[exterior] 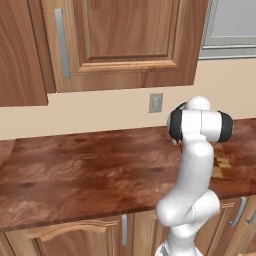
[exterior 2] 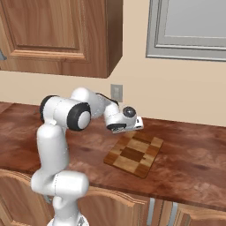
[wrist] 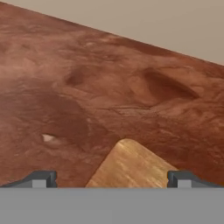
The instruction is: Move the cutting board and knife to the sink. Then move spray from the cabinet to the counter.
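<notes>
Wall outlet [exterior 2: 116, 92] behind cutting board [exterior 2: 133, 154] on counter [exterior 2: 194, 150], cabinets [exterior 2: 62, 35] overhead

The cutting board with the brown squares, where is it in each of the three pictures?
Left base view: the cutting board is at the right, mostly hidden behind the white arm.
Right base view: it lies flat at the middle, just below the open hand.
Hand view: one rounded corner shows at the bottom middle, between the fingertips.
Shared landmark: the reddish-brown counter under it; the wall outlet is in both base views.
</notes>
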Controlling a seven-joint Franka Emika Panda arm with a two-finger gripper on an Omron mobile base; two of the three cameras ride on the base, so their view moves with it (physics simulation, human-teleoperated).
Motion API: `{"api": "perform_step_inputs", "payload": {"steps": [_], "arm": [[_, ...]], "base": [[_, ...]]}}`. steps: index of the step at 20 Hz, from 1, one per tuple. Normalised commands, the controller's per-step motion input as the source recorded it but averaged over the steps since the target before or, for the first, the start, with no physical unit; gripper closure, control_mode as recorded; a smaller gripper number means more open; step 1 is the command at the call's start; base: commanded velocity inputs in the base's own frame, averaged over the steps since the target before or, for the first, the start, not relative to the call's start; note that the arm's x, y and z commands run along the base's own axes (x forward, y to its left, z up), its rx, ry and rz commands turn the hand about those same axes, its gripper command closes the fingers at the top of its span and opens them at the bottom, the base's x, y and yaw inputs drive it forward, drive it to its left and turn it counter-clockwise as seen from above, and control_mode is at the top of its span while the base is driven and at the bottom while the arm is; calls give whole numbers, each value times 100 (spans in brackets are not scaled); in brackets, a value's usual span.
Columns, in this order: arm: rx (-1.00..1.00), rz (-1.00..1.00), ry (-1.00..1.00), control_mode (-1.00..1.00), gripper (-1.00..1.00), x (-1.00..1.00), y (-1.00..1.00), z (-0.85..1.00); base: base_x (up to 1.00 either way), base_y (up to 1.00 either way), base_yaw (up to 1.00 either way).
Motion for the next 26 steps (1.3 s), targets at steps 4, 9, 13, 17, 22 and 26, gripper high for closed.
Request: {"api": "perform_step_inputs", "payload": {"steps": [4, 9, 13, 17, 22, 26], "arm": [[0, 1, 0, -100, -100, 54, -10, -6], [0, 0, 0, -100, -100, 63, 0, -12], [0, 0, 0, -100, -100, 67, 0, -26], [0, 0, 0, -100, -100, 39, -3, -49], [-1, -1, 3, -100, -100, -17, -23, -87], [-4, -7, 11, -100, -100, -87, -39, -100]], "base": [[0, 0, 0], [0, 0, 0], [0, 0, 0], [0, 0, 0], [0, 0, 0], [0, 0, 0]]}}
